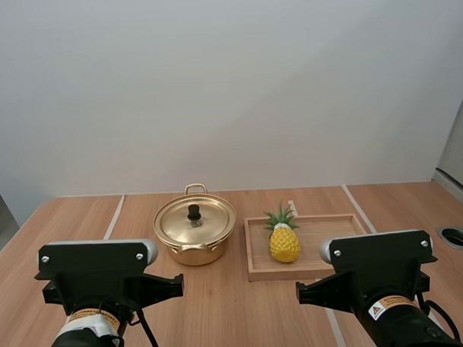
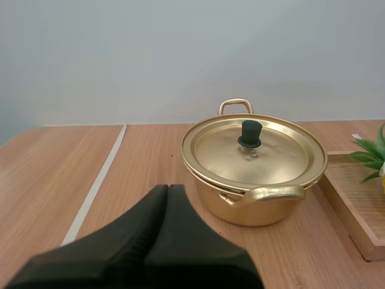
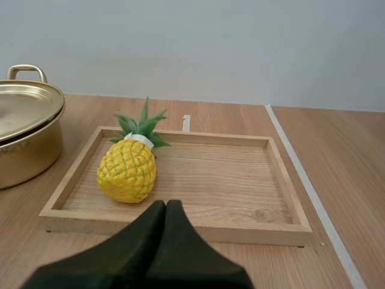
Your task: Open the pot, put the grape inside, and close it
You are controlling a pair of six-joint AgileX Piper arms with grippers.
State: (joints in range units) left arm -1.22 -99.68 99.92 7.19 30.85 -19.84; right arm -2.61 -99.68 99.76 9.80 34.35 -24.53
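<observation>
A gold pot (image 1: 194,234) stands on the table left of centre, its lid (image 1: 195,219) on, with a black knob (image 1: 194,212) on top. In the left wrist view the pot (image 2: 255,180) and its lid knob (image 2: 251,133) lie ahead of my left gripper (image 2: 168,188), which is shut on nothing. A yellow pineapple with green leaves (image 1: 283,236) lies in the wooden tray (image 1: 336,227); I see no grapes. My right gripper (image 3: 166,205) is shut, just short of the tray's near rim (image 3: 174,224), with the pineapple (image 3: 129,165) beyond it.
Pale seams run across the wooden table (image 1: 221,318). A round hole (image 1: 456,237) sits in the table at the far right. Both arms' housings sit at the near edge, left (image 1: 98,281) and right (image 1: 380,279).
</observation>
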